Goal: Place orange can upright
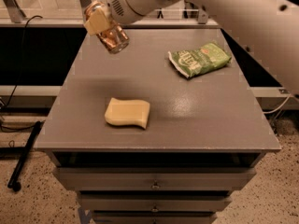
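My gripper (102,23) is at the upper left of the camera view, above the far left part of the grey table (196,120). It is shut on the orange can (113,37), a coppery can with a silver end. The can is tilted, its silver end pointing down and to the right, and it hangs in the air above the tabletop. One pale fingertip (96,21) lies across the can's upper side. The arm reaches in from the upper right.
A yellow sponge (127,113) lies near the table's front left. A green snack bag (199,59) lies at the back right. Drawers (154,178) sit under the tabletop. A black bar (24,155) leans on the floor at left.
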Motion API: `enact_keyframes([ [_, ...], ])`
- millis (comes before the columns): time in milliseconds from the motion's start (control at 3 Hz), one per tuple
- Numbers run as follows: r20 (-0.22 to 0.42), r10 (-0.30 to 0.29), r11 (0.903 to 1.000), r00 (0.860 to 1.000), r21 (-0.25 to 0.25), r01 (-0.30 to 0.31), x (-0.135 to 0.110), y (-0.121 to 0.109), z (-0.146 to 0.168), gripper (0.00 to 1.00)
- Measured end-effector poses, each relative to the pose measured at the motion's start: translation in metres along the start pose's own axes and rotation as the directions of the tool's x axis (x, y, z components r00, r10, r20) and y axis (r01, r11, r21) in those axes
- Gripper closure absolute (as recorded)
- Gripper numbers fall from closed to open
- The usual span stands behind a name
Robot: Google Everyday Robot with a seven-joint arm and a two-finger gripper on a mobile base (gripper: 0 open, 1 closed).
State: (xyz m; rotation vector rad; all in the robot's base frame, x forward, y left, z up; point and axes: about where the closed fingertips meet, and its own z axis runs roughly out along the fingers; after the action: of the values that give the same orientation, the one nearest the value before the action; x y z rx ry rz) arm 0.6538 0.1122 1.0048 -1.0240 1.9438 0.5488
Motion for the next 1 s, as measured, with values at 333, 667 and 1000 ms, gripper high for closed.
enact_keyframes([
  [333, 0.109, -0.001, 0.9985, 0.994, -0.055, 0.007, 0.019, 0.012, -0.020, 1.00],
  [667, 0.134, -0.027, 0.9994, 0.991, -0.017, 0.030, 0.030, -0.006, -0.050, 1.00],
  [1000, 0.186, 0.001, 0.9993, 0.983, -0.036, 0.006, 0.038, -0.019, -0.042, 1.00],
])
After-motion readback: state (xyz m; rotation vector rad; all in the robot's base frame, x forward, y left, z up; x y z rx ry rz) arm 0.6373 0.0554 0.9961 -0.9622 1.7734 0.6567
